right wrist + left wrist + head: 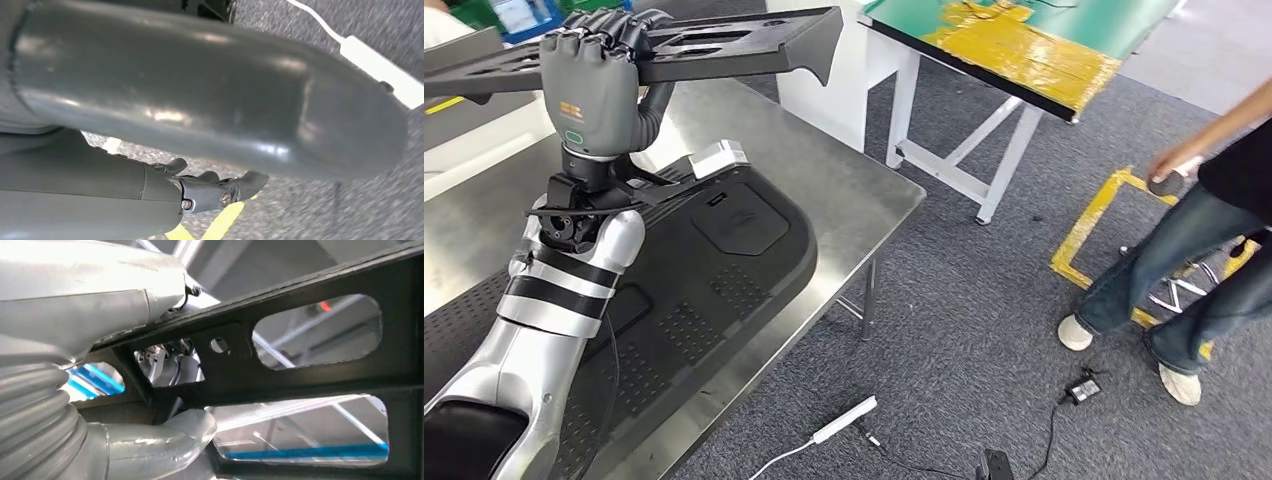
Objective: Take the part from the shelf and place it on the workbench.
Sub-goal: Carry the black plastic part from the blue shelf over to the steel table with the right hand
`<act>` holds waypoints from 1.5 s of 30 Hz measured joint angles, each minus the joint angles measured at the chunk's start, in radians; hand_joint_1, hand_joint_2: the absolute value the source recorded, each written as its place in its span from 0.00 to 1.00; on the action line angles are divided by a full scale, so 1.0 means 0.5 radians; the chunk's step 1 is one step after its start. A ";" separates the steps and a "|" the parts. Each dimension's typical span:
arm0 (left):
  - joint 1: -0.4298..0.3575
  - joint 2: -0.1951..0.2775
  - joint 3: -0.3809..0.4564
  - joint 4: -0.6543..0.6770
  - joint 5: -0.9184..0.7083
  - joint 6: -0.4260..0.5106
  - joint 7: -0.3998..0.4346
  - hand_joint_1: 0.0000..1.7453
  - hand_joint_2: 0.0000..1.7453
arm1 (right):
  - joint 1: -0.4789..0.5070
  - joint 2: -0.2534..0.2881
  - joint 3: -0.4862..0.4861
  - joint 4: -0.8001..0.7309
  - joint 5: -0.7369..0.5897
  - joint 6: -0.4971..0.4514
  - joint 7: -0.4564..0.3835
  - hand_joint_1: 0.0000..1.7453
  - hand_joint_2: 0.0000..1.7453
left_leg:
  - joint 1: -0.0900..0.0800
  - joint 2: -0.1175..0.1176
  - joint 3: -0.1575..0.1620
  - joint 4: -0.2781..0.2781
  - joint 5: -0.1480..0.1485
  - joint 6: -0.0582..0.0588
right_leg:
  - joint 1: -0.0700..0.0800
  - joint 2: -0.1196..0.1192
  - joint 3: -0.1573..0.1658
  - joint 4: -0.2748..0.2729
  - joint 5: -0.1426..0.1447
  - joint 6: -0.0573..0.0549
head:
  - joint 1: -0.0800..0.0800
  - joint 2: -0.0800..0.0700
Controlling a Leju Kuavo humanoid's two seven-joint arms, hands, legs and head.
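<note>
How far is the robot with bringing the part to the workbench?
Done: the left hand grips the flat black part, lifted above the steel workbench. In hand: carrying it over the bench. Left: lowering it and letting go. The right hand hangs over the carpet, holding nothing.

grey carpet floor [984,300] across the right and lower part of the head view. green-topped table [1114,20] on white legs at upper right, with a patch of yellow tape [1024,45] over its near corner. yellow taped outline [1094,225] on the carpet beyond it. a person [1214,230] stands at the right edge in blue jeans and pale shoes, one foot on the outline, a hand holding a small dark object. near the lower edge a white power strip [844,420] lies on the carpet with its white cable; just beside it, a black cable runs to a small black adapter [1084,388].
</note>
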 joint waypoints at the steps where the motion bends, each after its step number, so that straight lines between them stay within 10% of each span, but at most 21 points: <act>1: -0.004 -0.001 -0.001 0.000 -0.001 0.000 0.001 1.00 1.00 | -0.002 -0.001 0.000 0.000 0.002 0.001 0.002 0.00 0.00 | 0.007 -0.026 -0.003 -0.002 0.006 0.009 | -0.006 0.079 -0.056 0.112 -0.051 -0.003 | 0.006 0.000; 5: 0.000 -0.005 -0.007 0.009 -0.003 -0.001 0.005 1.00 1.00 | 0.006 -0.002 0.000 0.000 0.006 0.002 0.012 0.00 0.00 | 0.008 -0.153 -0.020 -0.001 0.019 0.022 | -0.010 0.193 -0.234 0.441 -0.137 0.000 | 0.018 0.000; 10: -0.005 -0.001 -0.010 0.013 -0.003 -0.001 0.014 1.00 1.00 | -0.005 -0.008 0.000 0.000 0.016 0.006 0.020 0.00 0.00 | 0.008 -0.290 -0.035 0.001 0.039 -0.010 | -0.020 0.350 0.000 -0.069 0.072 0.019 | 0.020 0.000; 13: -0.005 0.014 -0.011 0.014 -0.001 -0.001 0.022 1.00 1.00 | -0.014 -0.004 0.000 0.000 0.022 0.014 0.027 0.00 0.00 | 0.011 -0.328 -0.051 -0.009 0.056 -0.045 | -0.021 0.299 0.020 -0.095 0.087 -0.008 | 0.020 0.000; 17: -0.016 0.026 -0.017 0.015 0.002 0.000 0.027 1.00 1.00 | -0.013 -0.005 -0.001 0.000 0.025 0.017 0.031 0.00 0.00 | 0.004 -0.076 -0.192 0.299 -0.126 -0.080 | -0.027 0.187 0.030 -0.112 0.094 -0.066 | -0.021 0.000; 20: -0.004 0.029 -0.024 0.019 0.003 -0.001 0.031 1.00 1.00 | -0.008 -0.006 -0.001 0.000 0.028 0.017 0.040 0.00 0.00 | 0.019 -0.027 -0.299 0.542 -0.205 -0.099 | -0.020 0.098 0.031 -0.111 0.091 -0.072 | -0.023 0.000; 25: -0.011 0.034 -0.033 0.018 0.005 0.000 0.036 1.00 1.00 | -0.014 -0.003 -0.001 0.000 0.029 0.017 0.043 0.00 0.00 | -0.001 0.137 -0.002 0.027 -0.014 -0.072 | 0.005 -0.027 0.053 -0.109 0.070 -0.045 | -0.018 0.000; 28: -0.010 0.043 -0.036 0.017 0.009 0.000 0.037 1.00 1.00 | -0.020 -0.004 -0.001 -0.001 0.031 0.017 0.046 0.00 0.00 | -0.011 0.080 0.000 -0.006 -0.006 -0.033 | 0.017 -0.096 0.063 -0.114 0.062 -0.021 | -0.011 0.000; 32: -0.014 0.039 -0.038 0.015 0.016 0.000 0.037 1.00 1.00 | -0.019 -0.010 -0.001 -0.004 0.034 0.017 0.047 0.00 0.00 | 0.016 -0.028 -0.001 -0.032 0.023 0.014 | -0.004 0.138 -0.061 0.162 -0.085 -0.013 | 0.003 0.000; 35: 0.003 0.030 -0.041 0.018 0.017 -0.001 0.037 1.00 1.00 | -0.008 -0.010 -0.001 -0.003 0.028 0.017 0.047 0.00 0.00 | 0.019 -0.107 -0.014 -0.032 0.031 0.020 | -0.012 0.197 -0.211 0.455 -0.179 -0.004 | 0.016 0.000; 39: 0.012 0.030 -0.043 0.019 0.028 -0.001 0.036 1.00 1.00 | -0.011 -0.013 -0.005 -0.004 -0.004 0.010 0.045 0.00 0.00 | 0.023 -0.171 -0.019 -0.026 0.039 -0.001 | -0.029 0.219 -0.026 0.032 0.016 0.057 | 0.019 0.000; 42: 0.011 0.028 -0.050 0.019 0.035 -0.001 0.036 1.00 1.00 | -0.014 -0.006 -0.008 -0.004 -0.014 0.012 0.046 0.00 0.00 | 0.013 -0.185 -0.034 -0.025 0.048 -0.024 | -0.029 0.241 0.033 -0.109 0.072 0.035 | 0.017 0.000; 45: 0.010 0.020 -0.075 0.025 0.033 -0.002 0.036 1.00 1.00 | -0.014 -0.003 -0.009 -0.005 -0.014 0.024 0.046 0.00 0.00 | 0.014 -0.178 -0.031 -0.030 0.053 -0.001 | -0.030 0.247 0.028 -0.113 0.081 0.023 | 0.016 0.000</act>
